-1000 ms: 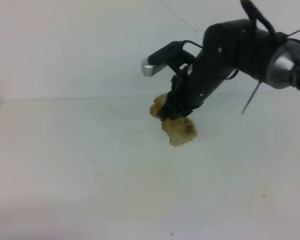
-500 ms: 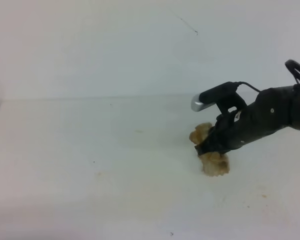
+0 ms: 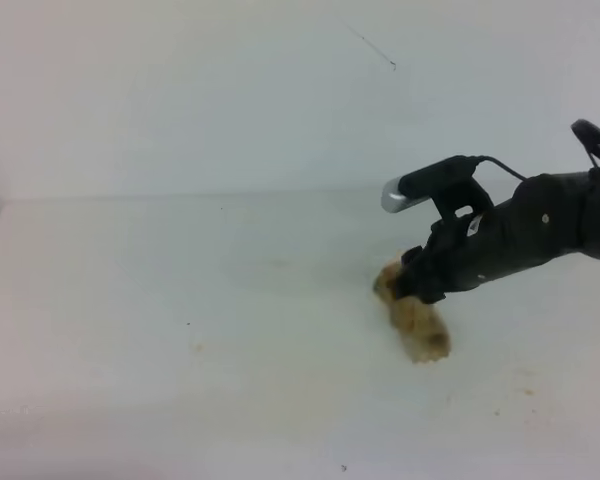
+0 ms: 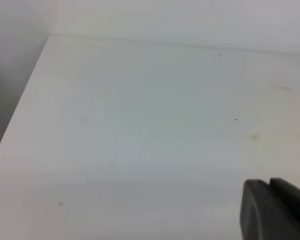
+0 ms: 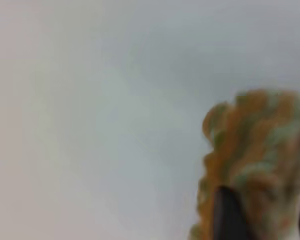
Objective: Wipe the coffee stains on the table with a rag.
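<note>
My right gripper [image 3: 412, 290] is open over the rag [image 3: 416, 322], a lumpy beige-brown wad pressed onto the white table [image 3: 180, 290] right of centre. In the right wrist view the rag [image 5: 260, 145] fills the lower right, with a dark fingertip [image 5: 227, 215] on it. No palm-sized coffee blotch shows; only faint tan traces [image 3: 278, 263] and a small spot [image 3: 198, 348] lie left of the rag. The left gripper shows only as a dark piece in the left wrist view's lower right corner [image 4: 272, 210].
The table's back edge meets a pale wall [image 3: 230, 100]. Its left edge [image 4: 20, 115] drops off to a dark gap. Small orange specks [image 3: 525, 378] lie at the right front.
My right arm has swung right and down, dragging the rag from the table's middle to right of centre. In the last half second the rag shifted slightly left and stretched out.
</note>
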`<state>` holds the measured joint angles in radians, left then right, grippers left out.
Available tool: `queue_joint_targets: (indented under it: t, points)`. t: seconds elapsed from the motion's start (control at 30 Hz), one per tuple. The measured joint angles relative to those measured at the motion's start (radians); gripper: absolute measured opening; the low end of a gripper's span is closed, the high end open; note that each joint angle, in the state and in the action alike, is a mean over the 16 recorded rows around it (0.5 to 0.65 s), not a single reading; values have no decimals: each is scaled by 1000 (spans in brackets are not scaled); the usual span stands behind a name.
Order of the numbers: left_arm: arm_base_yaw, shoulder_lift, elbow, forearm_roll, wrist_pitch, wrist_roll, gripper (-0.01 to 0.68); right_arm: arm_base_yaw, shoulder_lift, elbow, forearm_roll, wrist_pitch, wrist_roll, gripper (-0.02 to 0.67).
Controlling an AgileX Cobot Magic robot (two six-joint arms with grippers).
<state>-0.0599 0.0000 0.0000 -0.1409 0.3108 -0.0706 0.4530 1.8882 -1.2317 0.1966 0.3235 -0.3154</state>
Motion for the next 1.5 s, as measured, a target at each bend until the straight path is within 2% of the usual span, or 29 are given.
queue_joint_targets:
  t: [0.2,0.27,0.33,0.43,0.77,0.87,1.0,1.27,1.5]
  points:
    - [0,0,0,0,0,0,-2,0,-108,0,-42,65,-4,473]
    - [0,0,0,0,0,0,-2,0,-161,0,-61,101,-4,507]
    - [0,0,0,0,0,0,-2,0,-220,0,-84,144,-4,508]
    - [0,0,0,0,0,0,-2,0,-315,0,-117,220,-1,447]
    - [0,0,0,0,0,0,-2,0,-596,25,-189,440,78,114]
    - [0,0,0,0,0,0,-2,0,-644,35,-197,489,121,43]
    - [0,0,0,0,0,0,-2,0,-681,49,-198,539,175,10]
    - [0,0,0,0,0,0,-2,0,-705,57,-198,625,229,3]
    - [0,0,0,0,0,0,-2,-11,-800,83,-255,570,222,2]
